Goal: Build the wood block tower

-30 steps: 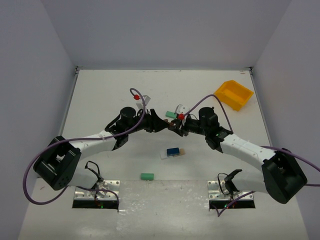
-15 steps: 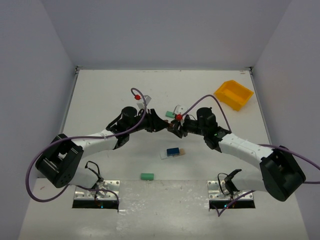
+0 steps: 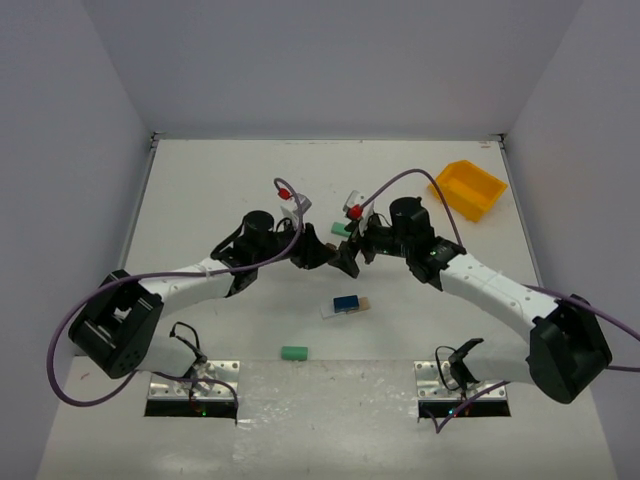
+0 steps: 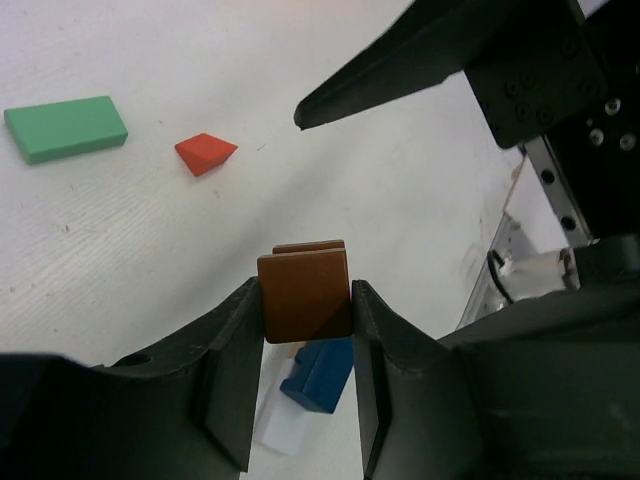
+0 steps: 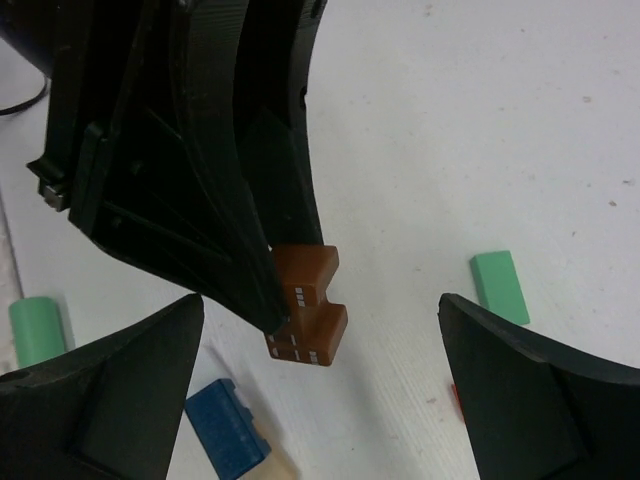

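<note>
A notched brown block point(image 4: 305, 292) hangs above the table, and my left gripper point(image 4: 305, 300) is shut on its two sides. My right gripper point(image 5: 320, 305) stands wide open around that block point(image 5: 307, 305) without touching it. The left fingers point(image 5: 250, 200) come in from the upper left in the right wrist view. In the top view both grippers meet tip to tip, left point(image 3: 338, 258) and right point(image 3: 360, 246). Below them a blue block point(image 3: 347, 302) lies on a pale plank point(image 3: 330, 311). It also shows under the left jaws as the blue block point(image 4: 320, 372).
A green block point(image 3: 293, 352) lies near the front. Another green block point(image 3: 341, 229) sits behind the grippers, with a small red wedge point(image 4: 205, 152) close to it. The yellow bin point(image 3: 468, 187) stands at the back right.
My right gripper has opened wide and let go of the brown block. The left gripper keeps its hold on it. The right wrist has shifted slightly away from the near edge.
</note>
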`<state>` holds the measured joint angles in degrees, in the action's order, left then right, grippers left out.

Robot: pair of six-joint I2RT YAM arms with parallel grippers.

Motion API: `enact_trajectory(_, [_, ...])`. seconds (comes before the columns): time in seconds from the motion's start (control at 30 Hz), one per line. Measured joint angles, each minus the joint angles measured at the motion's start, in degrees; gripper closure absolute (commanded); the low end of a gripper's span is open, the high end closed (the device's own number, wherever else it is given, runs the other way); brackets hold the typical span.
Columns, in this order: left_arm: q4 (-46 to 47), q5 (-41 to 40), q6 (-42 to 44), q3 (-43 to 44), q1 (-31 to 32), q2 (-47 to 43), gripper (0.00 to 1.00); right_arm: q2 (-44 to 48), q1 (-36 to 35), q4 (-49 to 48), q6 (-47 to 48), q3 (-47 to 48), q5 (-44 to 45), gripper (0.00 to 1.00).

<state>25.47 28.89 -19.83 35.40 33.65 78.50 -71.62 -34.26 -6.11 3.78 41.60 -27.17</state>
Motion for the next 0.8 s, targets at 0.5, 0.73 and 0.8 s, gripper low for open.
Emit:
enact_trajectory(0.5, [2.7,20.7,22.9,-9.1,0.0,-15.9,1.00,6.5,0.4,10.1,10.7,-1.4,-25.5,0.06])
enact_trajectory(0.73, [2.8,21.8,23.0,-9.1,0.0,-15.0,1.00,4.0,0.3,8.2,8.7,-1.4,-25.1,0.22])
enact_trajectory(0.8, [3.1,21.9,23.0,-9.1,0.0,-15.0,1.00,3.9,0.2,7.4,8.1,-1.4,-24.3,0.26])
